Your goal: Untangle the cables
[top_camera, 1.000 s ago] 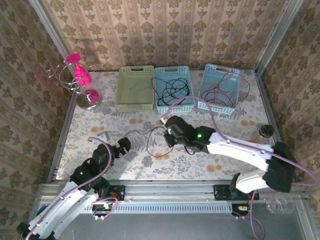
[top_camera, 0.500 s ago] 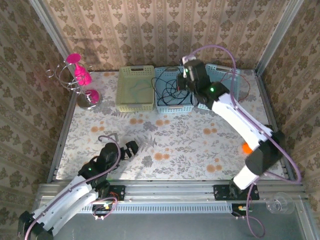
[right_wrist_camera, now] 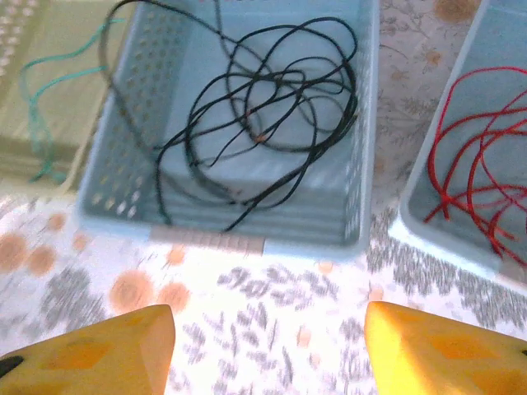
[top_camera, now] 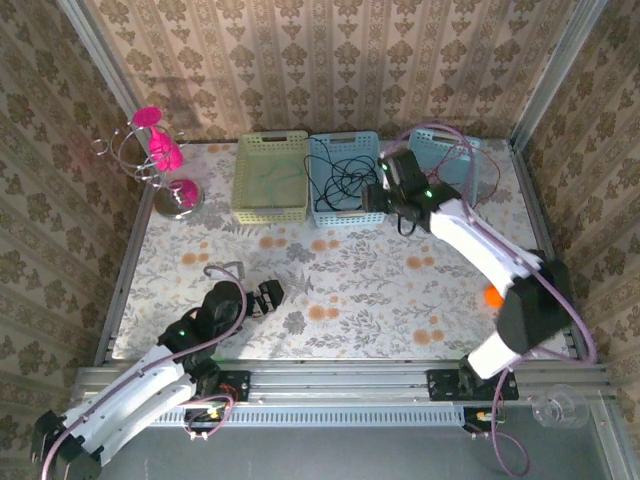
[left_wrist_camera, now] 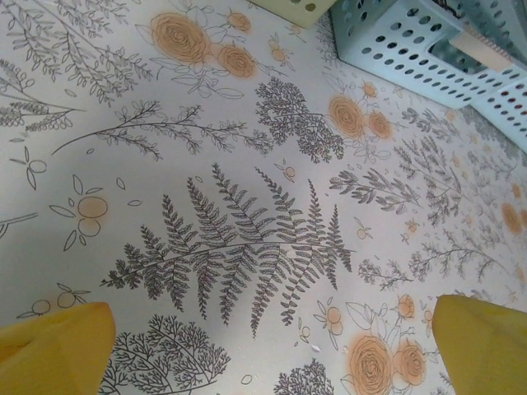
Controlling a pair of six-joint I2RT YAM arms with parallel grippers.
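- Right wrist view: the right gripper hangs just in front of the middle blue basket, its yellow fingers spread wide with nothing between them.
- A second ago this gripper was pinched on the black cable out on the tablecloth, well in front of that basket. Half a second ago it was over the basket. Now the jaws have let go and the arm has drawn back to the basket's front-right corner.
- The black cable now lies in loose loops inside the middle blue basket.
- The red cable sits in the blue basket just right of the middle one. The teal cable lies in the pale green basket just left of it.
- The left gripper hovers over bare tablecloth, well in front and to the left of the middle blue basket, fingers fully apart and empty.
- With each colour lying in its own basket, the drop looks like the last delivery. The untangling appears finished, or nearly so.
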